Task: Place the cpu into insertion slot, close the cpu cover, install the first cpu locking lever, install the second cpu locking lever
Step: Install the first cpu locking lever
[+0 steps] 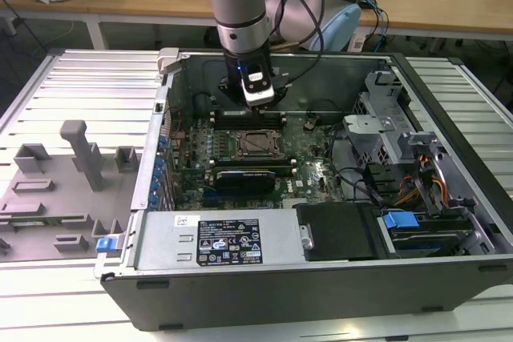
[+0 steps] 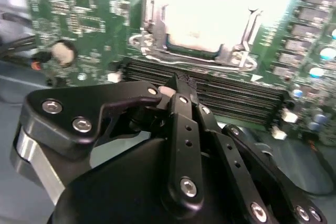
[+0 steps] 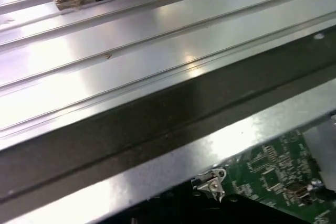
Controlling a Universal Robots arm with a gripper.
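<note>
Cpu (image 2: pixel 207 17) in the insertion slot (image 1: pixel 259 142) under the cpu cover (image 2: pixel 239 51); fingers (image 2: pixel 181 95) clenched, empty, above memory slots (image 2: pixel 231 95).

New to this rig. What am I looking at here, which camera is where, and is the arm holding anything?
It is a single robot arm working over an opened desktop computer case lying on a ridged metal table. The exterior view is shot from off the arm; the two wrist views ride on the arm. The arm's hand hangs inside the case, above the green motherboard, just behind the insertion slot. In the second wrist view the hand appears closed and I see nothing in it; the pale silver cpu already sits in the slot. Grey fixtures lie on the table at the exterior view's left.
</note>
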